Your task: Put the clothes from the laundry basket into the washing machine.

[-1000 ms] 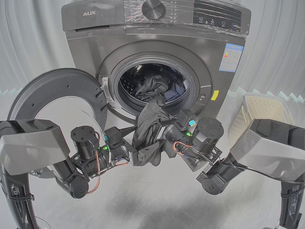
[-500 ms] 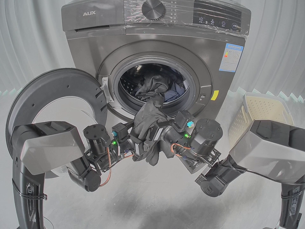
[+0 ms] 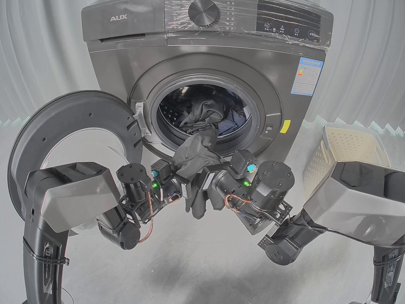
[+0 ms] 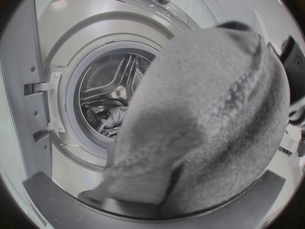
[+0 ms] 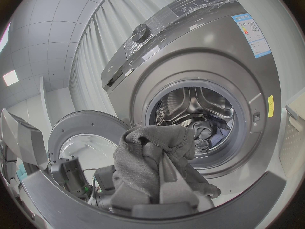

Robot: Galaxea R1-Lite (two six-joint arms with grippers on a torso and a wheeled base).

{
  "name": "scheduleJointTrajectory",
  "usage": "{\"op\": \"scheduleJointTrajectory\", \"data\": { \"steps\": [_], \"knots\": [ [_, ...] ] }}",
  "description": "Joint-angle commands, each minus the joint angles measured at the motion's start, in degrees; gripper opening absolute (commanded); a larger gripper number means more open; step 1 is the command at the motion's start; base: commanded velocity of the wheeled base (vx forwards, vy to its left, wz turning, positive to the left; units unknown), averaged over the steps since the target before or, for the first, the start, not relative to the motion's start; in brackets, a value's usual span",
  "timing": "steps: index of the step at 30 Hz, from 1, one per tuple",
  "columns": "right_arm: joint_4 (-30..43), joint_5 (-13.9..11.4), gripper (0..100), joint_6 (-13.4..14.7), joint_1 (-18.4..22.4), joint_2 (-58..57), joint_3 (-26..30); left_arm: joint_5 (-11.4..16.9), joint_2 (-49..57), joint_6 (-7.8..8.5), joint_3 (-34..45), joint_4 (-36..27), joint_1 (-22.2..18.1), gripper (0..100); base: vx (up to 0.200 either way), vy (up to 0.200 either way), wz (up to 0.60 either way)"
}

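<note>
Right in front of the washing machine's (image 3: 126,64) open mouth, the dark grey garment (image 3: 196,157) hangs in the air, bunched between both tools. The right tool (image 3: 206,181) is clamped on the cloth. The left tool (image 3: 185,188) is still closing on the cloth. Other clothes (image 3: 206,110) lie in the drum.

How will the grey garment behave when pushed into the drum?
Probably floppy: the grey garment drapes over the right gripper and one end hangs loose. Likely light, as the cloth looks thin. Pushed, its folds may bunch.
</note>
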State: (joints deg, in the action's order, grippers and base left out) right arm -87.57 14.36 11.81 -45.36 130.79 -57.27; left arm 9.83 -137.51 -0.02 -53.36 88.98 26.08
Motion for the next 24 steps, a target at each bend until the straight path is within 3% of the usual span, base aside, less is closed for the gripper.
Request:
{"op": "scheduleJointTrajectory", "data": {
  "steps": [1, 10, 20, 21, 24],
  "knots": [
    [-0.1, 0.4, 0, 0.5, 0.6, -0.3, 1.5, -0.8, 0.4, -1.03, -0.8, 0.3, -0.9, 0, 0.0, 0.0, 0.0],
    [0.0, 0.3, 0, 1.2, 0.9, 1.4, 7.2, -1.2, 3.7, -4.02, 0.4, 0.3, -1.6, 0, 0.0, 0.0, 0.0],
    [-0.1, 0.2, 0, 1.5, 1.0, 1.4, 7.4, -1.4, 6.6, -4.46, 3.3, 0.4, -0.9, 0, 0.0, 0.0, 0.0],
    [-0.1, 0.3, 100, 1.6, 1.0, 1.4, 7.4, -1.4, 7.0, -4.55, 3.9, 0.4, -0.9, 0, 0.0, 0.0, 0.0],
    [0.2, 0.0, 100, 1.4, 1.1, 0.8, 9.1, -1.3, 9.3, -4.55, 6.4, 0.4, -0.9, 0, 0.0, 0.0, 0.0]
  ]
}}
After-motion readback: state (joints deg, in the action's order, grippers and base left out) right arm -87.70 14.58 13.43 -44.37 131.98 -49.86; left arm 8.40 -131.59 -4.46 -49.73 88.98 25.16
